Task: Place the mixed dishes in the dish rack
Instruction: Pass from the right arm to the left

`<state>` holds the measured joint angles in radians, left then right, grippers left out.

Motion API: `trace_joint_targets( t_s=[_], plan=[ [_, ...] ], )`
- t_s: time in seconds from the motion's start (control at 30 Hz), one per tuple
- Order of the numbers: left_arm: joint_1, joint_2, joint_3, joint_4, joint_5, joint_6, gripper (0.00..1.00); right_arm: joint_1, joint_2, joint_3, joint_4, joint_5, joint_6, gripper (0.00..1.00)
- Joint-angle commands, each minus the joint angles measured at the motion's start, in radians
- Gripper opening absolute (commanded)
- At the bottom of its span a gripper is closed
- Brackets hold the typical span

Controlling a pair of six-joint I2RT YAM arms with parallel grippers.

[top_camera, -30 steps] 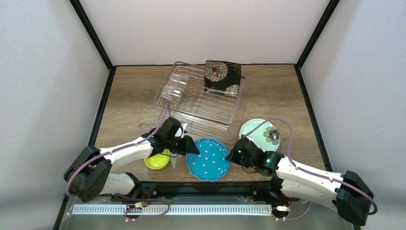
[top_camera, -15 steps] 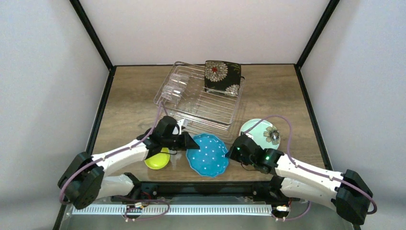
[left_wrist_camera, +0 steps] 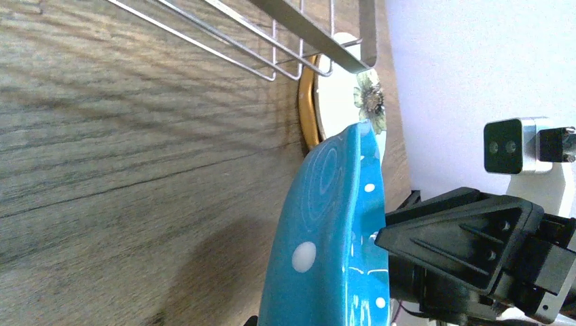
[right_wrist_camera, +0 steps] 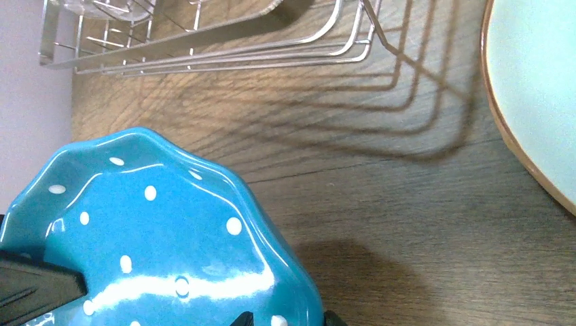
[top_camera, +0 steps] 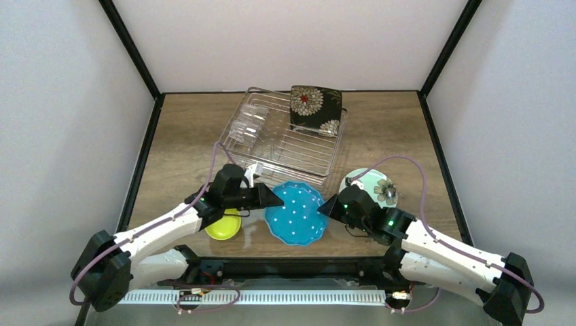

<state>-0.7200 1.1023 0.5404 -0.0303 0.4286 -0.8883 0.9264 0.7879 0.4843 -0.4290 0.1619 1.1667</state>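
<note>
The teal white-dotted plate point(top_camera: 295, 214) is held between both grippers, tilted just above the table in front of the dish rack point(top_camera: 285, 139). My left gripper point(top_camera: 270, 198) is shut on its left rim. My right gripper point(top_camera: 331, 206) is shut on its right rim, and its fingertips point(right_wrist_camera: 244, 318) straddle the rim in the right wrist view. The plate shows edge-on in the left wrist view point(left_wrist_camera: 333, 231). The black square floral plate point(top_camera: 316, 107) and the clear glass point(top_camera: 248, 125) stand in the rack. The mint flower plate point(top_camera: 372, 185) and the yellow-green bowl point(top_camera: 224, 228) lie on the table.
The rack's near rim point(left_wrist_camera: 306, 41) lies close beyond the teal plate, and it also shows in the right wrist view point(right_wrist_camera: 224, 41). The mint plate point(right_wrist_camera: 536, 88) sits just right of the rack's near corner. Black frame posts and white walls enclose the wooden table point(top_camera: 183, 149).
Both arms have carried the teal plate a little away from the near edge toward the rack and raised it. The left arm has swung its elbow outward.
</note>
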Motion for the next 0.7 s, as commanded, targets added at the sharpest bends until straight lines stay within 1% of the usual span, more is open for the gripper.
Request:
trace_joint_targets(
  t_s=[0.0, 0.07, 0.27, 0.43, 0.67],
  plan=[
    [-0.019, -0.041, 0.037, 0.037, -0.013, -0.012, 0.03, 0.013, -0.019, 0.106, 0.055, 0.022, -0.04, 0.57],
    [-0.019, -0.057, 0.038, -0.002, -0.032, -0.013, 0.03, 0.012, -0.009, 0.138, 0.034, 0.036, -0.061, 0.58],
    [-0.019, -0.098, 0.046, -0.048, -0.091, -0.02, 0.03, 0.012, 0.021, 0.218, -0.024, 0.123, -0.13, 0.6],
    [-0.019, -0.125, 0.057, -0.089, -0.13, -0.013, 0.03, 0.012, 0.079, 0.29, -0.045, 0.183, -0.187, 0.62],
    [-0.018, -0.157, 0.059, -0.119, -0.169, -0.008, 0.03, -0.006, 0.139, 0.352, -0.043, 0.21, -0.233, 0.63]
  ],
)
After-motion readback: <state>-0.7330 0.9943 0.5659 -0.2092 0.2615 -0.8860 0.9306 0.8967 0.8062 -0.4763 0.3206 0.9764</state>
